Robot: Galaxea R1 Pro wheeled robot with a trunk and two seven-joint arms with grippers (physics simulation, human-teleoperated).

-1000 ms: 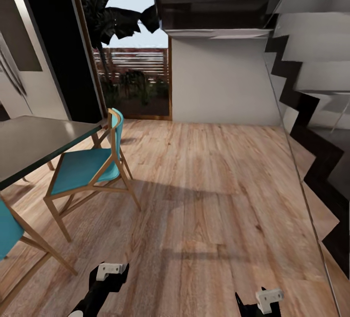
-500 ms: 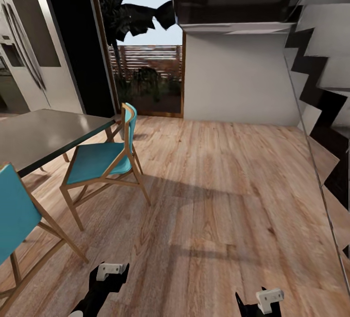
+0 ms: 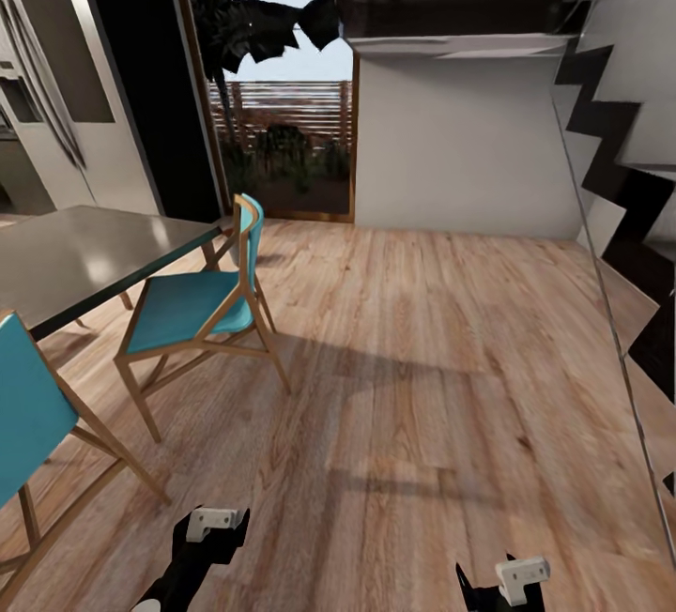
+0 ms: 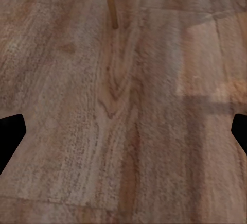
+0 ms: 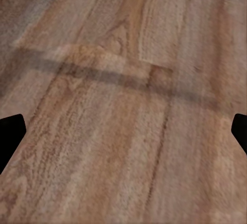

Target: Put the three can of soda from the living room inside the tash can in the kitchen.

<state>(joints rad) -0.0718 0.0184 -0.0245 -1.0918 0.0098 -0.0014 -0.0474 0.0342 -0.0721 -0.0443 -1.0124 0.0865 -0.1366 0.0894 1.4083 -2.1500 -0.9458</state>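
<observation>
The cans of soda and the tash can are out of view. I am on a wooden floor (image 3: 422,377) in a dining area. My left gripper (image 4: 123,136) is open, its dark fingertips wide apart over bare planks, with nothing between them. My right gripper (image 5: 123,136) is open the same way over the floor. In the head view both arms hang low at the picture's lower edge, the left gripper (image 3: 208,529) and the right gripper (image 3: 512,582) each above the planks.
A dark-topped table (image 3: 75,255) with two teal chairs (image 3: 192,312) (image 3: 23,410) stands at the left. A thin chair leg (image 4: 110,2) is near the left gripper. A glass door (image 3: 282,143) is ahead, a staircase (image 3: 620,180) at the right, a steel fridge (image 3: 47,77) far left.
The whole head view has shifted right and slightly up, so the camera turned left; more of the table, near chair and fridge now show. Both arms keep their pose.
</observation>
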